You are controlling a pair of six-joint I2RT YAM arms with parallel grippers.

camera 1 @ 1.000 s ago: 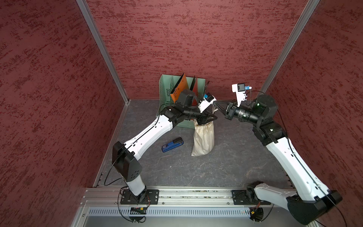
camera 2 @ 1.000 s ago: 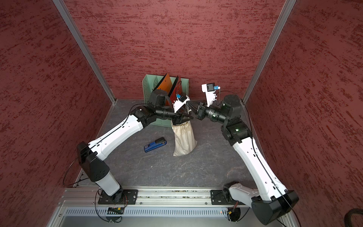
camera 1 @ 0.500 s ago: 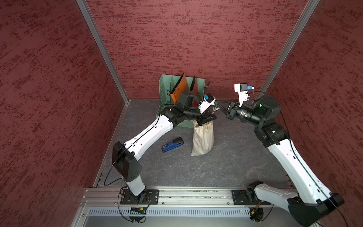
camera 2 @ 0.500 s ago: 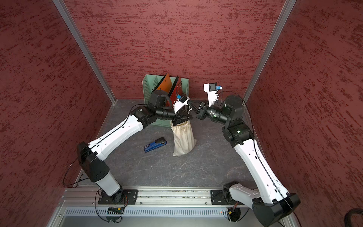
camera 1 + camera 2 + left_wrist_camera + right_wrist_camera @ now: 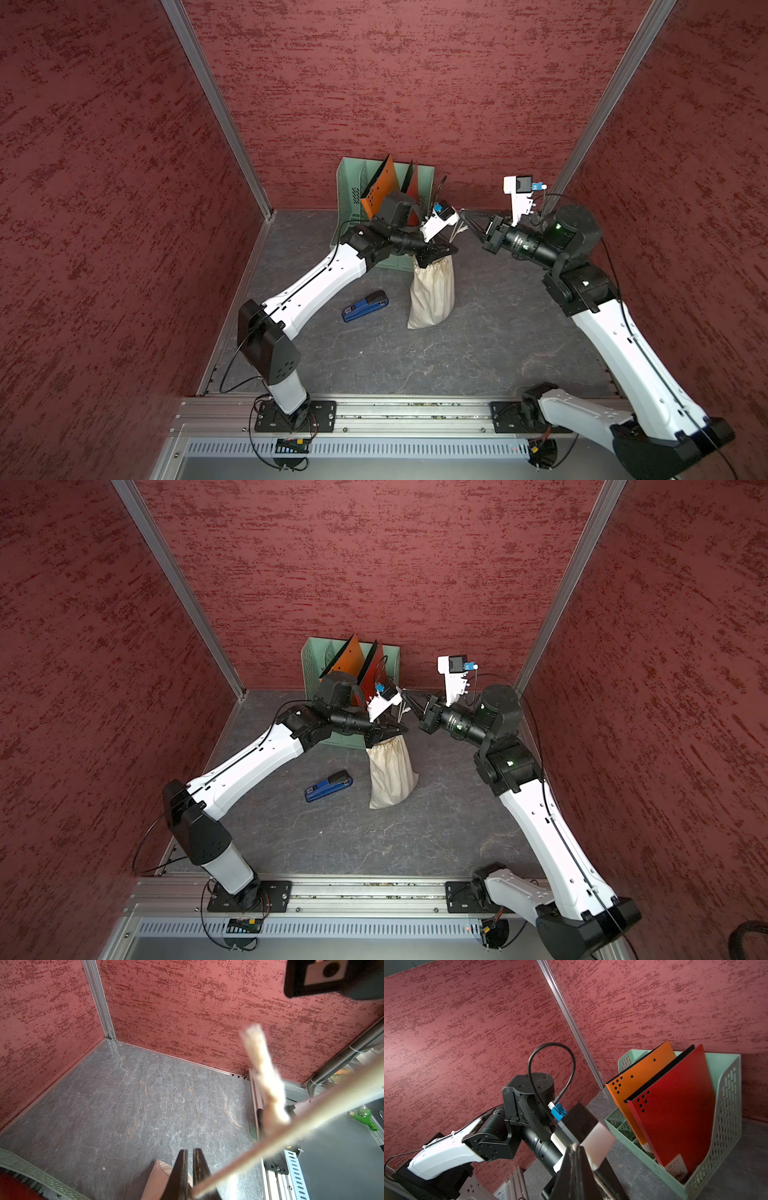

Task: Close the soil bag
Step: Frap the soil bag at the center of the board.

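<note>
Two hands meet above the bag [image 5: 432, 295], which stands on the counter [image 5: 498, 332] at frame centre in both top views, just in front of the rack [image 5: 347, 195]. My left hand [image 5: 439, 252] is clamped narrow on the gathered neck. My right hand [image 5: 462, 212], jaws together, seems to pinch the cord [image 5: 239, 1162], which runs taut across the left wrist view. That cord is thin and pale with a frayed end, so I judge it could slip from the pinch under a harder pull. The bag is cream cloth, soft and slumped, pleated at the neck. If the neck grip gives, it may lift or tip toward the rack's perforated green plastic. Hands this near could also clash.
</note>
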